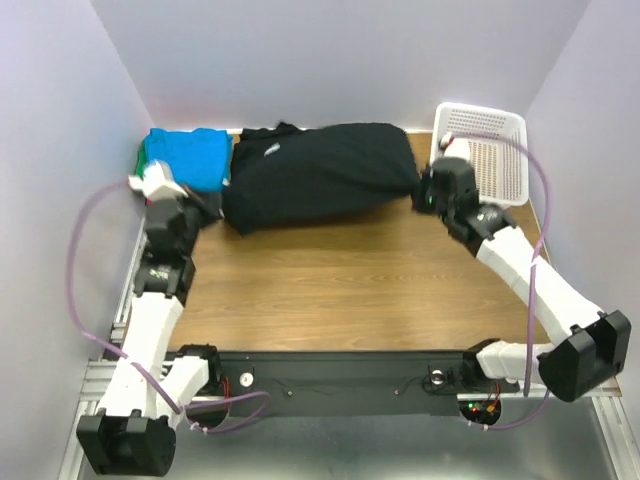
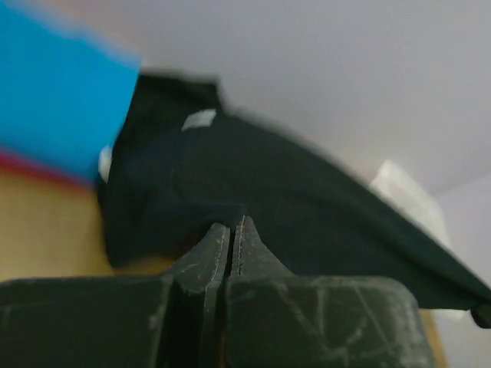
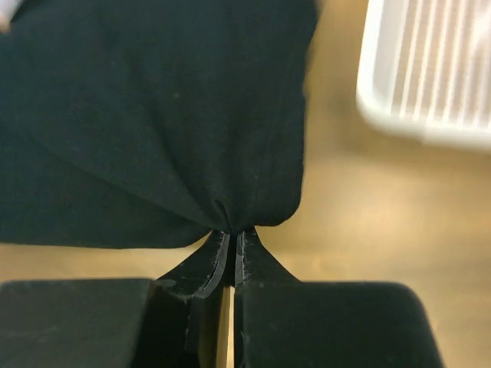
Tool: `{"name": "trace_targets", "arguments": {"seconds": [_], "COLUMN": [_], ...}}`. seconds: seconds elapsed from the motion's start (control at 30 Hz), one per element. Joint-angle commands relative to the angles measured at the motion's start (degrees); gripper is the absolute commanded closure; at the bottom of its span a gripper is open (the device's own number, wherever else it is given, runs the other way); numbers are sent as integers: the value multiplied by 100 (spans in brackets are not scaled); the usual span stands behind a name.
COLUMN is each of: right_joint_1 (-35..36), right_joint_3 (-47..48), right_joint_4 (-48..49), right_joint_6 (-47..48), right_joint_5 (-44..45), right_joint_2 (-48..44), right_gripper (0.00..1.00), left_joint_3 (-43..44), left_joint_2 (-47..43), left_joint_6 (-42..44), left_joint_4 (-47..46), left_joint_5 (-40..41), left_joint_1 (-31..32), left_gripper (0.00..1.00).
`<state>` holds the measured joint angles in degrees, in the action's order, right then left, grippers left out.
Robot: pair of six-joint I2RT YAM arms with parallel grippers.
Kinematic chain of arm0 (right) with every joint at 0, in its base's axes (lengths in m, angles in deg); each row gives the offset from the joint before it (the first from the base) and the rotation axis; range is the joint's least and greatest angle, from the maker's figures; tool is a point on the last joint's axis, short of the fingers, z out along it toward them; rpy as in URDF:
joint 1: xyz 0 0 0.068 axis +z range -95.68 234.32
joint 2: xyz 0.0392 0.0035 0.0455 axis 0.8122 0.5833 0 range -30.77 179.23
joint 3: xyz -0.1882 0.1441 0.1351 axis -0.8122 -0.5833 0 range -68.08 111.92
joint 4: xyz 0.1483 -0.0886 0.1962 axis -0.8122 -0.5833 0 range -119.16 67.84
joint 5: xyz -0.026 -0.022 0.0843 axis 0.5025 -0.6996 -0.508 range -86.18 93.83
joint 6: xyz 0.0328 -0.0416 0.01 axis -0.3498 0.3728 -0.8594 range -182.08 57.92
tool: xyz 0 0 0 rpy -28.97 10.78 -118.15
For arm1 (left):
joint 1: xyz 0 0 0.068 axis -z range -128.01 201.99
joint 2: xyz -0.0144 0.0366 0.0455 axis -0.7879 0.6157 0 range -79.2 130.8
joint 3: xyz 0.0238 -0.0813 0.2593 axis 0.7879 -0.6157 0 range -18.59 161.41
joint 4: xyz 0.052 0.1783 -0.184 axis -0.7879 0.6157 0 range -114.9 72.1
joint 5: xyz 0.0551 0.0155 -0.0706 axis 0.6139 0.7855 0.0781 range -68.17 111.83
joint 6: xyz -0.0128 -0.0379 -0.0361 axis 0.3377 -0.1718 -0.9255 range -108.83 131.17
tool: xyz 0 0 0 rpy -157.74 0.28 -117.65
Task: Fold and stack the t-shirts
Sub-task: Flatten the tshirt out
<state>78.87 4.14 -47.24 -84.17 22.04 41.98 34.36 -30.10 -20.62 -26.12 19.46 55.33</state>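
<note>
- In the top view, the black t-shirt [image 1: 320,170] is seen spread crosswise at the far side of the wooden table [image 1: 340,290], close to the back wall.
- A folded turquoise-blue t-shirt [image 1: 190,155] is laid just beside its left end, in the far left corner. A sliver of a green t-shirt [image 1: 143,158] shows at its outer edge.
- The white basket [image 1: 480,110] is set in the far right corner, just past the shirt's right end.
- The left gripper [image 1: 212,208] is placed at the shirt's near left corner and the right gripper [image 1: 424,195] at its right end, so the garment is flanked by both arms.
- In the left wrist view, which is blurred, the left gripper [image 2: 231,230] is shown with its jaws pressed together at the near hem of the black t-shirt [image 2: 291,199], where cloth appears to be pinched.
- The white neck label [image 2: 199,119] is seen farther back. The turquoise-blue t-shirt [image 2: 61,100] lies to the left, with a red t-shirt [image 2: 31,165] beneath it.
- The basket [image 2: 406,192] is glimpsed as a pale blur behind the black cloth.
- In the right wrist view, the right gripper [image 3: 232,236] is clamped on a gathered edge of the black t-shirt [image 3: 153,115], and folds fan out from the jaws.
- The basket [image 3: 414,126] is seen up to the right, apart from the cloth, with bare table [image 3: 360,207] between them.
</note>
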Motion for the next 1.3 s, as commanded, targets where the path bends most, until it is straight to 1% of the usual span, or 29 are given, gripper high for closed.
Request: {"name": "trace_targets", "arguments": {"seconds": [0.0,0.03,0.07,0.13,0.17,0.2,0.27,0.3,0.37,0.43,0.53,0.67,0.73,0.8,0.83,0.87,0.9,0.93,0.97,1.07,1.13,1.27], "right_joint_1": [-12,-12,-12,-12,-12,-12,-21,-21,-12,-12,-12,-12,-12,-12,-12,-12,-12,-4,-12,-21,-21,-21], "right_joint_3": [-1576,-1885,-2505,-2993,-3448,-3626,-4117,-4120,-4444,-4690,-4945,-5034,-4868,-4473,-4315,-4148,-4016,-3823,-3778,-3768,-3873,-4102], "right_joint_4": [363,364,390,416,416,425,425,416,425,416,407,338,197,22,-275,-435,-602,-751,-996,-1288,-1350,-1473], "right_joint_6": [-681,-683,-900,-1139,-1314,-1411,-1657,-1746,-1973,-2132,-2388,-2511,-2668,-2608,-2590,-2547,-2538,-2537,-2564,-2651,-2731,-3133], "right_joint_5": [-468,-486,-512,-521,-556,-574,-547,-513,-512,-564,-609,-714,-723,-715,-610,-287,-92,101,408,595,525,253], "right_joint_2": [-848,-963,-1069,-1333,-1455,-1457,-1606,-1658,-1790,-1904,-2019,-2054,-2072,-2089,-2081,-2072,-2063,-2063,-2081,-2133,-2204,-2318], "right_gripper": [100,100,100,100,99,100,100,99,99,100,99,99,99,99,99,99,99,99,99,98,96,95], "left_joint_3": [-2027,-2330,-2594,-3060,-3428,-3571,-3913,-3976,-4055,-4047,-4029,-3959,-3880,-3486,-3284,-2891,-2695,-2519,-2265,-2140,-2131,-2070], "left_joint_2": [-1030,-1234,-1428,-1901,-2026,-2123,-2317,-2335,-2318,-2239,-2151,-2326,-2475,-2712,-2826,-2862,-2888,-2906,-2915,-2819,-2644,-2423], "left_joint_6": [-861,-977,-1065,-1338,-1382,-1426,-1654,-1751,-1961,-2006,-2059,-2243,-2488,-2516,-2525,-2560,-2621,-2665,-2805,-2841,-2921,-3061], "left_joint_4": [-362,-310,-240,41,286,454,631,683,911,1139,1351,1684,1861,2115,2290,2666,2888,3107,3466,3653,3698,3918], "left_joint_5": [-315,-386,-448,-484,-484,-379,-430,-431,-238,-1,61,88,44,70,253,481,631,1033,1211,1327,1301,1301], "left_joint_1": [-8,-8,-8,1,1,9,53,53,53,53,53,53,53,53,53,53,53,53,53,53,53,53], "left_gripper": [100,100,100,100,100,100,100,100,100,100,100,100,100,100,100,100,100,100,100,100,100,100]}}
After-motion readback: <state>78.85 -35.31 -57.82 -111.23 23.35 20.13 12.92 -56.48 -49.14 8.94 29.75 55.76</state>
